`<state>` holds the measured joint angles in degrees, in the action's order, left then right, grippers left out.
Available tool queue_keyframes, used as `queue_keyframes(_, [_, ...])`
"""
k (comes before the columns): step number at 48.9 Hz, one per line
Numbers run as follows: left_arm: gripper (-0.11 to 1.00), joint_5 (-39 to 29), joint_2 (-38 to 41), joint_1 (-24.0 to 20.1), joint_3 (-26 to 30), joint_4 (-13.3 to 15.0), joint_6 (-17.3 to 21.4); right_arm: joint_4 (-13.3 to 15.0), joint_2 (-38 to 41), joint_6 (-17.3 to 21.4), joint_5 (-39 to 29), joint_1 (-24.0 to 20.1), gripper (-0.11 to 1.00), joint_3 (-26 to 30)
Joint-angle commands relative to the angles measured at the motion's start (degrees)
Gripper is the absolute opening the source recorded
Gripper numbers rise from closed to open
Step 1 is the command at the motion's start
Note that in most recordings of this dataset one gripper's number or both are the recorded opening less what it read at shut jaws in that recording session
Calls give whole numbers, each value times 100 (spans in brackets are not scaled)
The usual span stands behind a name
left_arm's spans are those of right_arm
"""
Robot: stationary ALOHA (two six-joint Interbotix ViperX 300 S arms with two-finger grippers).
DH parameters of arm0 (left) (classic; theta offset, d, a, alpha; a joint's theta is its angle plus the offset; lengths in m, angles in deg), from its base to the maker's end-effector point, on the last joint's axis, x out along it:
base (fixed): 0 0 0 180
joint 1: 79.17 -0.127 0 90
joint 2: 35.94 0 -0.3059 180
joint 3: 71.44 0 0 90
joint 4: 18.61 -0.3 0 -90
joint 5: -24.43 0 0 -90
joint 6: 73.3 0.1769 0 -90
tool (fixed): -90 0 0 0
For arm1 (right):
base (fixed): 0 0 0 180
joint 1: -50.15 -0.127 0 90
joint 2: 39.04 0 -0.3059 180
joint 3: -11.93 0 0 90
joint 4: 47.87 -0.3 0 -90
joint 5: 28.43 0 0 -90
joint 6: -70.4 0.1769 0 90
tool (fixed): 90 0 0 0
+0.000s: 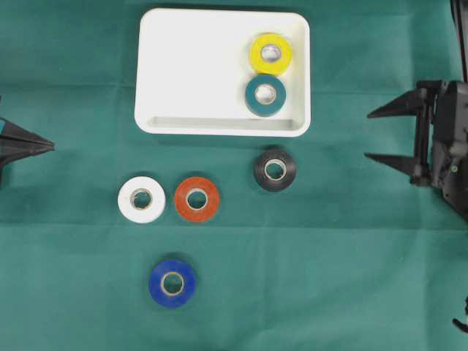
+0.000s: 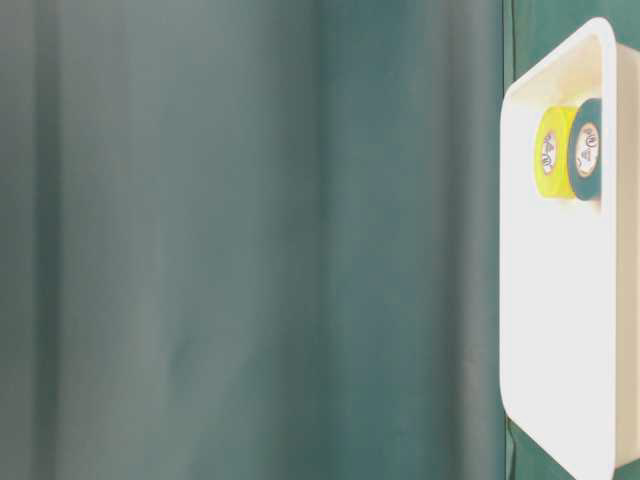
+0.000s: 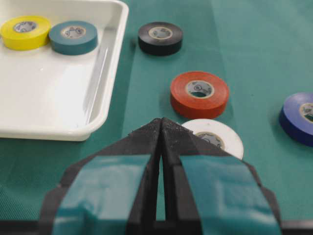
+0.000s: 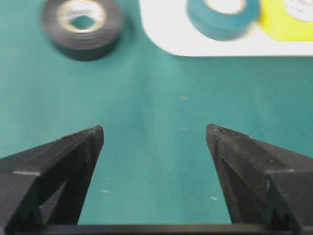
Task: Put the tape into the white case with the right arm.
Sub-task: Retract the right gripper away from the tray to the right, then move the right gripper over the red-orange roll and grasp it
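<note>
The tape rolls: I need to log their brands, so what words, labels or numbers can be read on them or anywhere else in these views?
None can be read.
Yellow roll and teal roll in the white case: dark print on the core labels, too small and blurred.
Black roll, red roll: cores blurred, no legible text.

The right hand [image 1: 373, 134] is all black, blocky, with two long pointed fingers. The left hand [image 3: 161, 128] is black too, its fingers faced with light-blue tape.
</note>
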<state>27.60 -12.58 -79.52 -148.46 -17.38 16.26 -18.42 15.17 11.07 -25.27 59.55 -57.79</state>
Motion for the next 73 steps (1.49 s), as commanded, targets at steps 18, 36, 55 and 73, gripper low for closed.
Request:
queue_keyframes(18, [0,26,44,-9,70,9,0,9,-334,0,53,-457,52,-88])
queue_keyframes(36, [0,26,44,-9,62,9,0,18,650,-53,229,-853,52,448])
queue_keyframes(55, [0,26,44,-9,62,9,0,18,2329,-70,290,-1134,52,1608])
queue_keyframes(73, [0,35,44,-9,62,9,0,9,3744,-70,290,-1257,52,2795])
